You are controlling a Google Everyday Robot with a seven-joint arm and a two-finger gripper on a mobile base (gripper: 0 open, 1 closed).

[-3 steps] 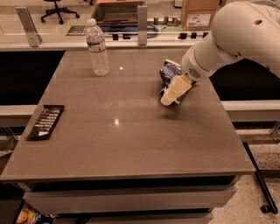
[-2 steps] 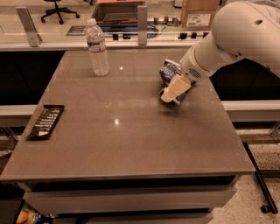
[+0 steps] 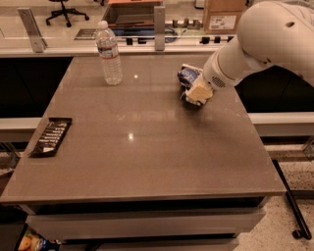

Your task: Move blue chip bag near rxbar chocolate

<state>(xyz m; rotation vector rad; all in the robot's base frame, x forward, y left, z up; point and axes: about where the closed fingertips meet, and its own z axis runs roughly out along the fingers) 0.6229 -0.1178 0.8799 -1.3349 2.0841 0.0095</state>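
Behind the grey bench [image 3: 147,162] runs a long counter with a cardboard box [image 3: 223,17] on it, and an office chair [image 3: 66,10] stands farther back. The blue chip bag [image 3: 188,75] sits crumpled at the far right of the bench. The robot's gripper [image 3: 198,93] is down against the bag's near side and touching it, on a white arm [image 3: 255,44] that reaches in from the right. How the jaws stand cannot be told: the cream-coloured end hides any gap, so the bag may be held or only touched. Nor can I say whether the bag rests on the surface or is raised just off it.

The rxbar chocolate [image 3: 50,136] lies flat at the left edge of the bench, nearer the front. It is well apart from the bag, with most of the bare top between them. A clear water bottle [image 3: 109,58] stands upright toward the far left, off the straight path from bag to bar.

By my judgement the task is at an early stage. The gripper is at the bag, but a grasp is not confirmed. The carry leftward across the bench and the setting down beside the bar are both left to do.
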